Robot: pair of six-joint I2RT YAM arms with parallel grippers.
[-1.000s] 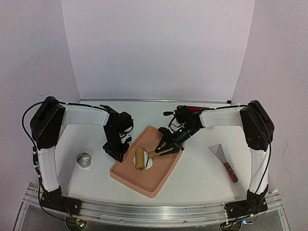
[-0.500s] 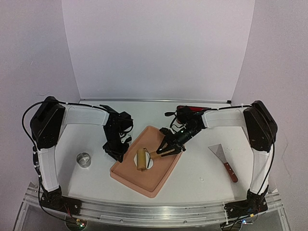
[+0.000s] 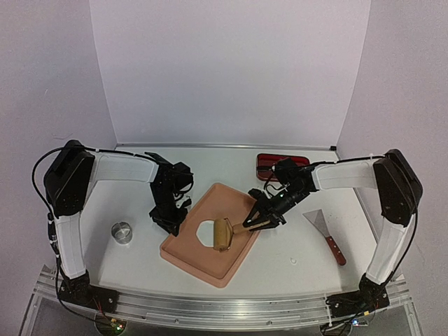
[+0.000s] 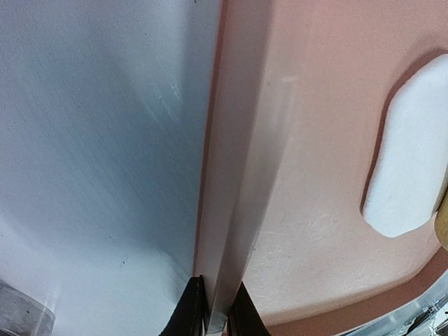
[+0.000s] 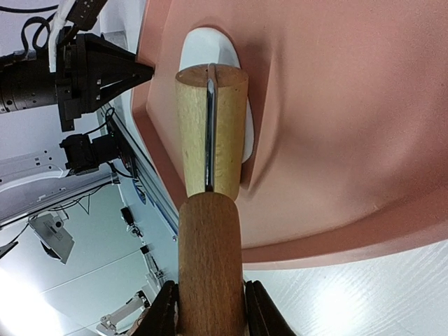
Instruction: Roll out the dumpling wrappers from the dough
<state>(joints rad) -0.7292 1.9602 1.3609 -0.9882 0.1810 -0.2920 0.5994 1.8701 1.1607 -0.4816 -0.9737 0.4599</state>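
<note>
Dough lies as a flattened white patch on the pink tray, its right side under the drum of the wooden roller. On the roller's handle the right hand is clamped tight, while the left hand pinches the tray's rim (steadying it, I judge). Rolling is the step in hand. Next calls for an even pass across the patch, pressing lightly so it thins without tearing.

Tray was plain salmon pink, dough on the tray was white, roller on the tray was pale tan wood, ring left of the tray was silver, case behind the tray was red, scraper right of the tray had grey blade and red-brown handle
</note>
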